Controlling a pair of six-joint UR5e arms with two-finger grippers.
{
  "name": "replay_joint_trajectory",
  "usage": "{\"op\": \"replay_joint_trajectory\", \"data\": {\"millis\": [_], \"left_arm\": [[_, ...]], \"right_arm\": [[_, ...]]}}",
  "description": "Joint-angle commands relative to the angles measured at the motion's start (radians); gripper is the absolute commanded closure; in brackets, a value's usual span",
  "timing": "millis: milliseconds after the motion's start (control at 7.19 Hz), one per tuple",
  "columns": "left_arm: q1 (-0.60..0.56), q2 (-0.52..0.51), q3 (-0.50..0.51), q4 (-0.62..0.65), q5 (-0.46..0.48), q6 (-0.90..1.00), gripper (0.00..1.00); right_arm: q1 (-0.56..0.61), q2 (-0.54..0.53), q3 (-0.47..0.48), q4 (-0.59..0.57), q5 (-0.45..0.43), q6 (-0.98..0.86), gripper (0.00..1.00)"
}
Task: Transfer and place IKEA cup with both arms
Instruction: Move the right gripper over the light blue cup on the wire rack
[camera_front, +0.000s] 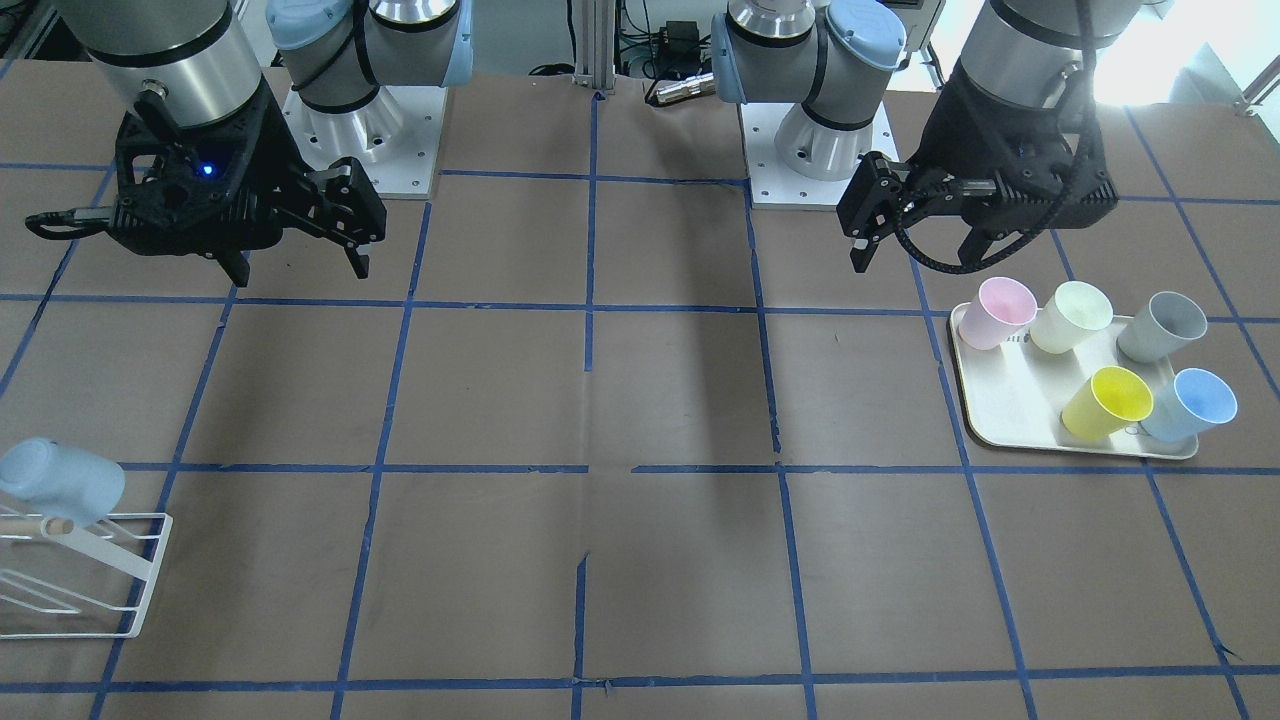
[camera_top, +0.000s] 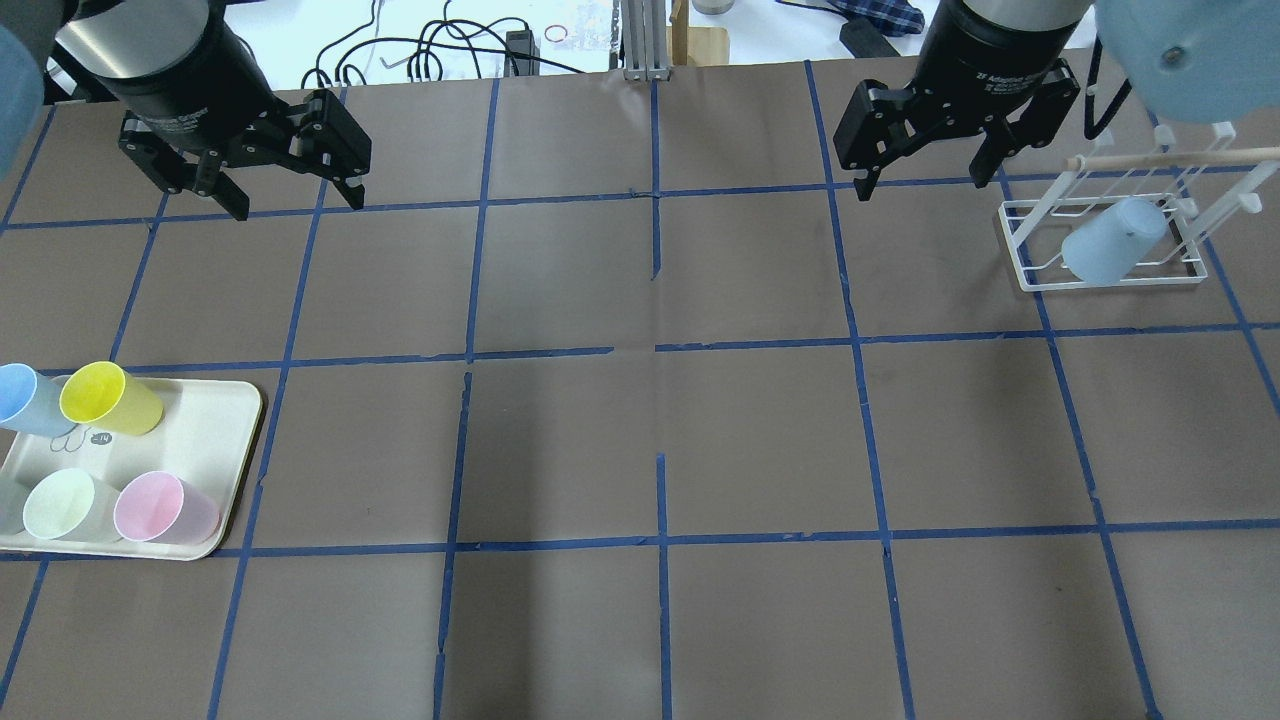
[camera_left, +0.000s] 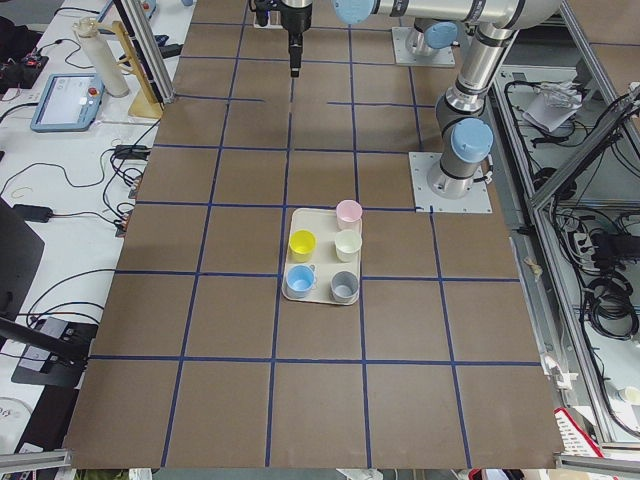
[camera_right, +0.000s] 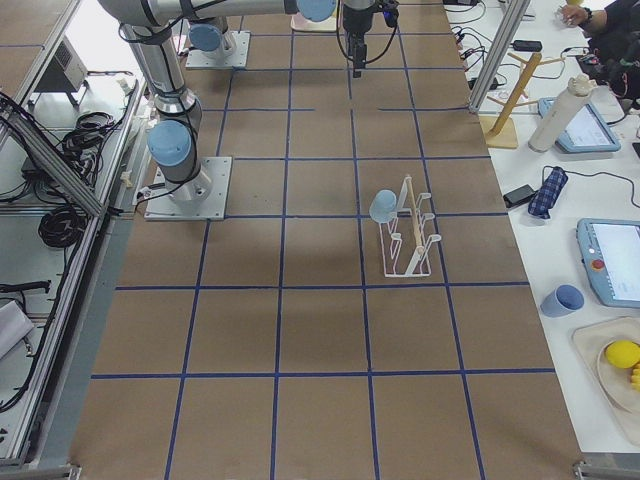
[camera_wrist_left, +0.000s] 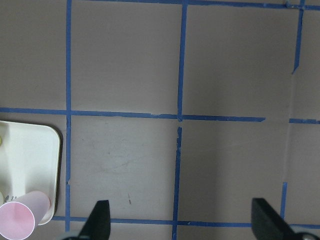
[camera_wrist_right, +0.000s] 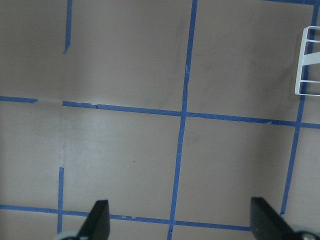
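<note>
Working w/ left tool & right tool both spread, you want the right moving to IKEA cup on the white rack.

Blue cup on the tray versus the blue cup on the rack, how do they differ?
The blue cup on the tray stands upright, blue inside showing; the blue cup on the rack is tipped, bottom uppermost. The first sits beside a yellow cup on a cream tray; the second is alone on a white wire rack. Both are pale blue and handleless.
</note>
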Motion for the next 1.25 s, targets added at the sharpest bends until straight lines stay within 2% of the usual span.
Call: {"op": "replay_joint_trajectory", "data": {"millis": [0, 278, 417, 556, 695, 834, 1113], "left_arm": [[0.0, 0.0, 0.0, 0.0, -0.001, 0.0, 0.0], [0.0, 0.0, -0.003, 0.0, -0.001, 0.0, 0.0], [0.0, 0.0, -0.004, 0.0, -0.001, 0.0, 0.0], [0.0, 0.0, -0.004, 0.0, -0.001, 0.0, 0.0], [0.0, 0.0, -0.001, 0.005, -0.003, 0.0, 0.0], [0.0, 0.0, -0.003, 0.005, -0.003, 0.0, 0.0], [0.0, 0.0, -0.001, 0.005, -0.003, 0.0, 0.0]], "right_arm": [[-0.072, 0.052, 0.008, -0.101, 0.0, -0.126, 0.0], [-0.14, 0.113, 0.008, -0.196, -0.012, -0.159, 0.0], [-0.167, 0.156, 0.008, -0.207, -0.044, -0.161, 0.0], [-0.206, 0.189, 0.008, -0.233, -0.125, -0.164, 0.0], [-0.256, 0.2, 0.008, -0.237, -0.123, -0.191, 0.0], [-0.301, 0.203, 0.009, -0.242, -0.123, -0.324, 0.0], [-0.359, 0.21, 0.031, -0.245, -0.109, -0.45, 0.0]]}}
